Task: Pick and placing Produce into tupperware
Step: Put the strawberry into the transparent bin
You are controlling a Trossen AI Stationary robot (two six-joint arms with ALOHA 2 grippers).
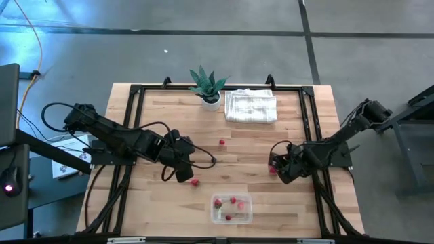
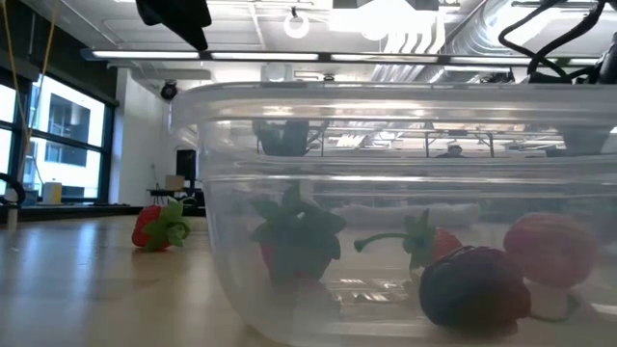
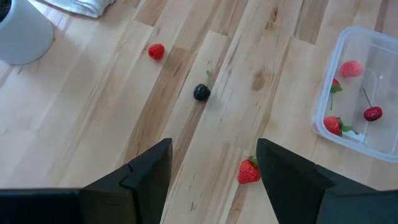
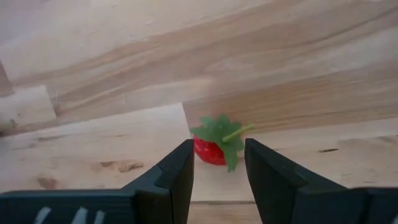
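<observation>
Clear plastic tub point(image 2: 386, 193) holds small fruit; no labels. Right gripper point(image 4: 217, 163), jaws apart, straddles a red strawberry point(image 4: 210, 149). Left gripper point(image 3: 214, 163) jaws apart.

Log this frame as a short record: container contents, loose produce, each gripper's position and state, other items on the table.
container: tupperware at the table's near edge, holding several produce pieces, among them a strawberry, a pinkish piece and a cherry
loose produce: strawberry by the left gripper; dark berry; red berry mid-table
left gripper: open, above the table, holding nothing
right gripper: open, low at the right side, fingers on either side of a leafy strawberry
other: potted plant, folded white cloth at the far edge
</observation>
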